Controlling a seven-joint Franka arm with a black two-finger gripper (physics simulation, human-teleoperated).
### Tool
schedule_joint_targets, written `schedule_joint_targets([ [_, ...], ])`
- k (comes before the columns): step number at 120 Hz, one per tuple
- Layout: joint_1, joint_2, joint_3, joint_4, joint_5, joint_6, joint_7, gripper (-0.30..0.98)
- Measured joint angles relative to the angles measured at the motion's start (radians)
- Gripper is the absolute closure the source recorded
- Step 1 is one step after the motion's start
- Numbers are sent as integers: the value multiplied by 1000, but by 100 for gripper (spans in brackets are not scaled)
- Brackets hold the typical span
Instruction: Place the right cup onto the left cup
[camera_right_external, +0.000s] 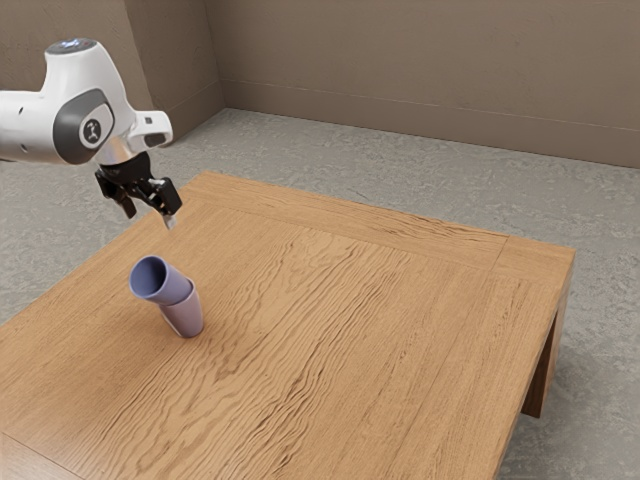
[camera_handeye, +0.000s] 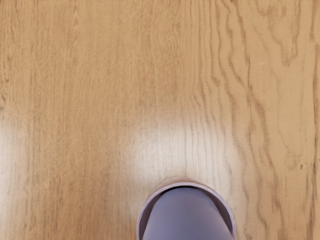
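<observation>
On grey floor (camera_right_external: 450, 190), before a brown wall (camera_right_external: 420, 70): wooden table (camera_right_external: 400, 330). Exterior view: reaching in from the exterior view's left with white arm (camera_right_external: 80, 115), wrist bent, aiming black gripper (camera_right_external: 149, 214) downward, poised above the cups, well clear of both, fingertips apart. On the table, mouth upward, slightly tilted: mauve cup (camera_right_external: 184, 315). Sunk partway into it, leaning toward the exterior view's left: blue cup (camera_right_external: 174, 284). Wrist view: looking down at wood grain, with blue cup inside mauve cup's rim, beneath the hand.
</observation>
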Motion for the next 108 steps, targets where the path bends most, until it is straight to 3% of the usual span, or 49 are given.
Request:
schedule_joint_targets([
  [76, -19, 26, -46, 203, 21, -199, -145, 0],
  [108, -27, 26, -85, 220, 88, -235, -179, 0],
])
